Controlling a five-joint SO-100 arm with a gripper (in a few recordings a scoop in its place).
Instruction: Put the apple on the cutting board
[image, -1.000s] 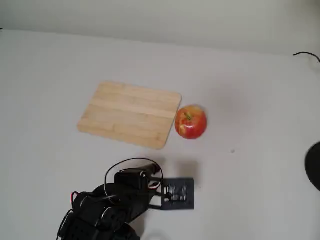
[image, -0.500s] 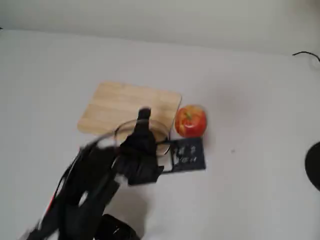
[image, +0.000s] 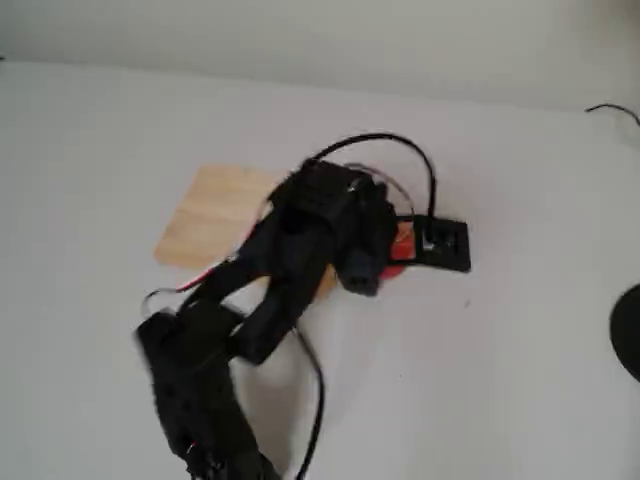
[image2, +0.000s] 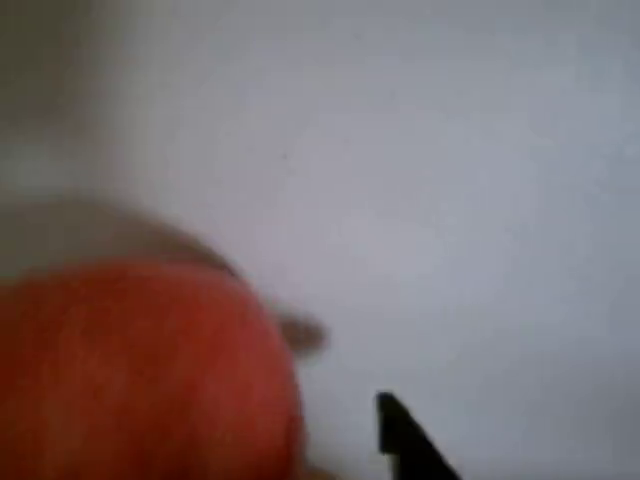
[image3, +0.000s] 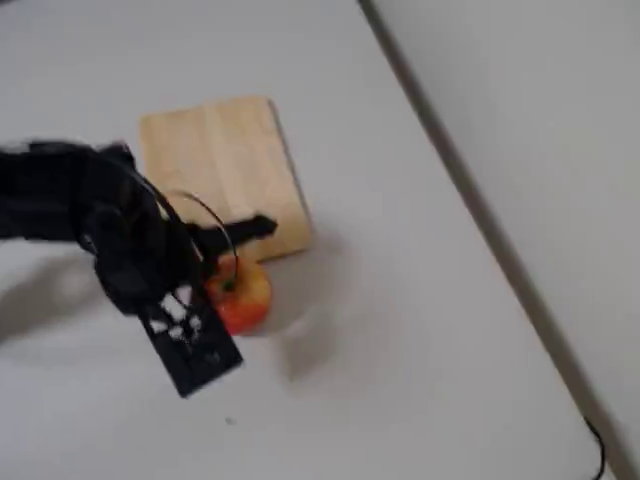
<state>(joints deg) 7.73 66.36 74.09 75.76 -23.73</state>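
The gripper (image3: 215, 290) hangs over the apple (image3: 243, 298), beside the board (image3: 215, 170); its opening can't be told.

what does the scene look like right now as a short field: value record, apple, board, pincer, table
apple: on the table just off the board's near corner, not on the board; mostly hidden by the arm in a fixed view
cutting board: flat on the table, nothing resting on it
pincer: over the apple; open or shut cannot be told from the blur
wrist view: apple large and blurred at lower left, one dark fingertip beside it
table: plain white surface
task status: apple not yet lifted
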